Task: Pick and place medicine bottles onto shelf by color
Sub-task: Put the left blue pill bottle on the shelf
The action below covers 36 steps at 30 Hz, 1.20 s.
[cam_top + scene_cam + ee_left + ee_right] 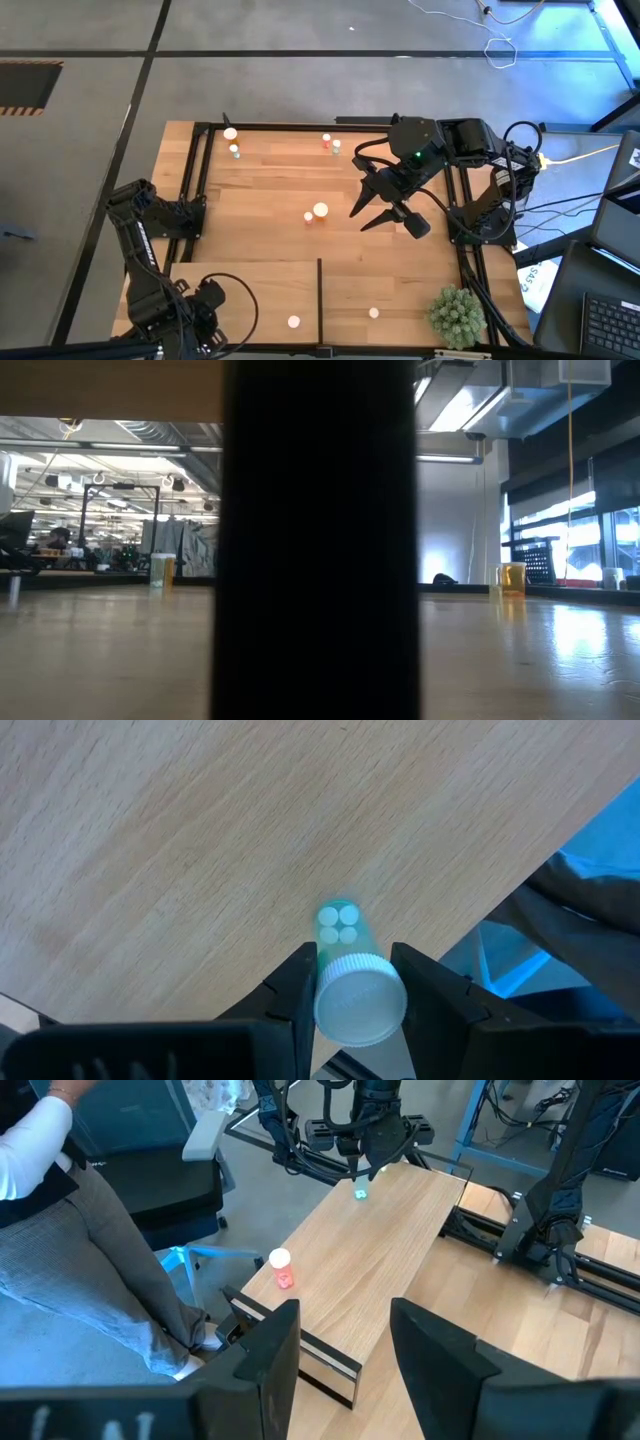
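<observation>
Left wrist view shows the left gripper [352,982] clamped just under the cap of a greenish bottle [352,990], above the shelf [200,850] edge; it looks light and smooth, so hold the body. The right gripper [345,1345] hangs half-open, empty.

Red bottle on shelf [250,290] beside divider [320,290]

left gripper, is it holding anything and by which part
Yes. The left gripper is shut on a small greenish medicine bottle, its fingers pinching the sides just below the white ribbed cap. The right gripper is open and holds nothing.
</observation>
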Motion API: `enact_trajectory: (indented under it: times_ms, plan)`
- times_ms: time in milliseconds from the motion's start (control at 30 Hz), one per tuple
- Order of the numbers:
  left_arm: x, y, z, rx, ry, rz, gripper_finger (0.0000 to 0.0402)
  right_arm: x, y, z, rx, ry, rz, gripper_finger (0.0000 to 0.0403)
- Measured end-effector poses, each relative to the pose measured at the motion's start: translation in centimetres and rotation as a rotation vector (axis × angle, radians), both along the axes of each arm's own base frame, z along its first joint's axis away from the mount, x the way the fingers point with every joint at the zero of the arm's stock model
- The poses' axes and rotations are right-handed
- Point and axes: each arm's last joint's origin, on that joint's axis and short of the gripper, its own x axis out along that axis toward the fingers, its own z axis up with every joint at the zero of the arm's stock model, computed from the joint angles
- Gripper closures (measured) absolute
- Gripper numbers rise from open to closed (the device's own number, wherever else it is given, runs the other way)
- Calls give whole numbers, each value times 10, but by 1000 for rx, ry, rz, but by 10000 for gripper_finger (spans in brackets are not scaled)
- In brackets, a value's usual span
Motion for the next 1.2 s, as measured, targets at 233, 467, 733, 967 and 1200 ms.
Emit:
enact_trajectory:
  times_ms: [233,467,733,967,1200]
  plan:
    - [1,-1,0,-15,-8,1,293,0,0,0,0,0,0,243]
    - [1,-2,0,-22,-11,4,283,0,0,0,0,0,0,243]
    - [1,-2,-1,-31,21,44,254,0,0,0,0,0,0,243]
    - [0,-1,-1,-22,26,43,223,0,0,0,0,0,0,243]
    - [0,-1,-1,-22,25,41,190,0,0,0,0,1,0,243]
